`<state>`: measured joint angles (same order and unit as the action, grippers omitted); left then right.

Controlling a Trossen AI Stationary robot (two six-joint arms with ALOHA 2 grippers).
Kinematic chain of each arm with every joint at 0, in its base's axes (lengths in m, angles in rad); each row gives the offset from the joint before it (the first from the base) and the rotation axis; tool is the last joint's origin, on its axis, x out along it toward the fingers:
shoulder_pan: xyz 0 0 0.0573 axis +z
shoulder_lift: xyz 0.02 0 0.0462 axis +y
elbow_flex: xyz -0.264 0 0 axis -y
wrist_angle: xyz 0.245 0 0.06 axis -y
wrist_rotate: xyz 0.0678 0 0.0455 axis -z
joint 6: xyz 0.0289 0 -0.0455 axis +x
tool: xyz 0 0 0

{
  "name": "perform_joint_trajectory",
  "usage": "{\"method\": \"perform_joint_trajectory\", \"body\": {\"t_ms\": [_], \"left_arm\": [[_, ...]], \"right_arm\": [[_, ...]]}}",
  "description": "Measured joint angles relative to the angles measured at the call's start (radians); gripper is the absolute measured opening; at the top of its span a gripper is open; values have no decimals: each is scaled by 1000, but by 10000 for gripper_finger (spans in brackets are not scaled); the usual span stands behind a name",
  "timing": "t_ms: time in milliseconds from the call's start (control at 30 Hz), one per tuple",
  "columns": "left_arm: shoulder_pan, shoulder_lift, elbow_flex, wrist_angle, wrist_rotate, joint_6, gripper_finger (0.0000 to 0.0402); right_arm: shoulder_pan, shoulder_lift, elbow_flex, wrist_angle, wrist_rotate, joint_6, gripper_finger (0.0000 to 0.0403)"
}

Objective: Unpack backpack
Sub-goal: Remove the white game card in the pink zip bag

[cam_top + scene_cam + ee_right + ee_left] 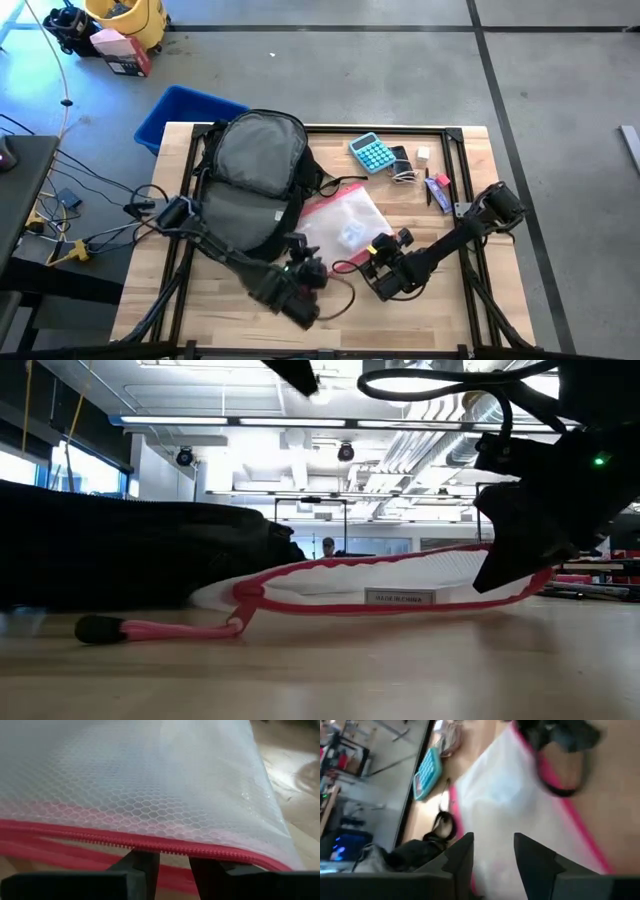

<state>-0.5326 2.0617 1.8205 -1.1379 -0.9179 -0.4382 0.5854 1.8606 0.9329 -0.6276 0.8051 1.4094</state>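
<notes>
The backpack (255, 180) is lying flat on the table's (440, 310) left half. Just right of it the clear pink-edged pouch (345, 228) is resting – the right gripper (172, 865) is pinching its zipper edge at the near side. The left gripper (492, 852) is hovering over the pouch's near-left corner, fingers parted and holding nothing.

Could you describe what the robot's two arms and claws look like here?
Both arms are dark, jointed links with black cables looping around the wrists. The left claw and right claw each end in two flat black fingers. A small green light glows at one wrist in the low view.
</notes>
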Motion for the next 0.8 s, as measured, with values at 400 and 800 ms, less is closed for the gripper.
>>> {"method": "perform_joint_trajectory", "body": {"t_ms": [400,800], "left_arm": [[343,10,-308,309,164,143,44],[456,5,-528,790,554,251,1]], "right_arm": [[-85,0,0,24,-15,-85,84],[-182,-1,0,267,-41,-473,84]]}}
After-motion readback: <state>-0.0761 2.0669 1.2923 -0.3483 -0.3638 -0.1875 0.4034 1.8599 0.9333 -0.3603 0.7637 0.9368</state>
